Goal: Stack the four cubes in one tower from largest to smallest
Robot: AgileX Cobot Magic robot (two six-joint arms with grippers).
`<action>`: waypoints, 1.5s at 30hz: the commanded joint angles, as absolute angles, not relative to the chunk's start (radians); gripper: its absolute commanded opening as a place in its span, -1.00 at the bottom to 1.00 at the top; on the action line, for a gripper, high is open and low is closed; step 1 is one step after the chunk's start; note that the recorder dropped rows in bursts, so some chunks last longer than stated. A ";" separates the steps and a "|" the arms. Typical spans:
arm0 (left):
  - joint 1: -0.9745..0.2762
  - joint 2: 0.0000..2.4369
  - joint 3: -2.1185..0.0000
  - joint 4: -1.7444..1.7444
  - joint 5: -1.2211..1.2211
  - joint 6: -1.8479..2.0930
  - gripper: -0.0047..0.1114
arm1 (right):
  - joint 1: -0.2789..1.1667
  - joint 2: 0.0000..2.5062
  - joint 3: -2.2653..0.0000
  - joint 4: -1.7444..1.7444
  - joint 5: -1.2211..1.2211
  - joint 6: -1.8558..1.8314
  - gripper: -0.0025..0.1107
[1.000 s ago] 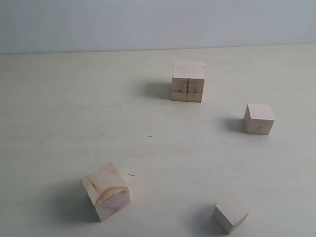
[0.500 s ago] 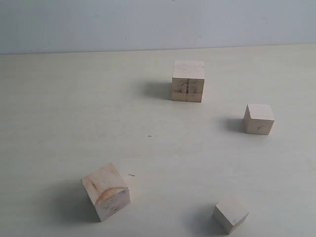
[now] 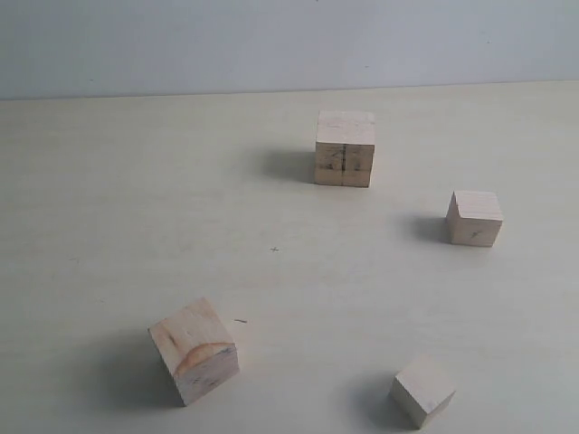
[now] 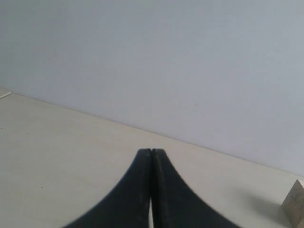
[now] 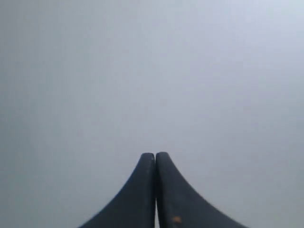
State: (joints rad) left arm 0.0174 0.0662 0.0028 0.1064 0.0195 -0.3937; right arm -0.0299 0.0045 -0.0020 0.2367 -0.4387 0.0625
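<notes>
In the exterior view, the smooth, pale-grained worktop (image 3: 109,226) carries the seamed cube (image 3: 345,149), with a dark line down its face, near the far edge. The mid-sized cube (image 3: 474,218) sits toward the right edge. The reddish-grained cube (image 3: 194,351), turned askew, rests by the near edge, left of middle. The smallest cube (image 3: 422,391) lies by the near edge, toward the right corner. All are pale, unpainted wood, sharp-edged, well apart, none stacked.

In the left wrist view, my left pincer (image 4: 151,156) is pressed closed and empty, its black curved fingers meeting. A wooden cube corner (image 4: 295,209) shows; which cube, I cannot tell.

In the right wrist view, my right pincer (image 5: 155,159) is likewise closed and empty, before a plain grey wall (image 5: 152,71).
</notes>
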 commanded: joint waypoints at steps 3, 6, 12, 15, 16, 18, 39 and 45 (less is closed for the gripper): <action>0.015 0.069 0.000 0.100 0.033 -0.395 -0.92 | -0.034 0.007 -0.129 0.297 -0.633 0.373 -0.96; 0.015 0.069 0.000 0.100 0.033 -0.395 -0.92 | -0.034 0.215 -0.384 0.170 -0.633 0.453 -0.96; 0.015 0.069 0.000 0.098 0.000 -0.404 -0.92 | -0.034 1.115 -0.834 -0.869 -0.102 0.896 -0.96; 0.015 0.069 0.000 0.093 0.019 -0.603 -0.92 | -0.029 1.536 -0.925 -0.723 0.325 1.032 -0.96; 0.015 0.069 0.000 0.093 0.041 -0.659 -0.92 | -0.019 1.575 -0.954 -0.595 0.415 0.936 -0.96; 0.015 0.069 0.000 0.093 0.111 -0.695 -0.92 | 0.009 1.630 -1.035 -0.225 0.529 0.590 -0.96; 0.011 0.069 0.000 0.093 0.259 -0.684 -0.92 | 0.396 1.940 -1.822 0.012 1.066 0.251 -0.80; 0.011 0.069 0.000 0.093 0.259 -0.684 -0.92 | 0.396 1.971 -1.822 0.016 1.026 0.177 0.37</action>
State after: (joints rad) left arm 0.0174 0.0662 0.0028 0.1004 0.2637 -0.6844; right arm 0.3952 1.9589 -1.8127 0.0249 1.0587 0.1963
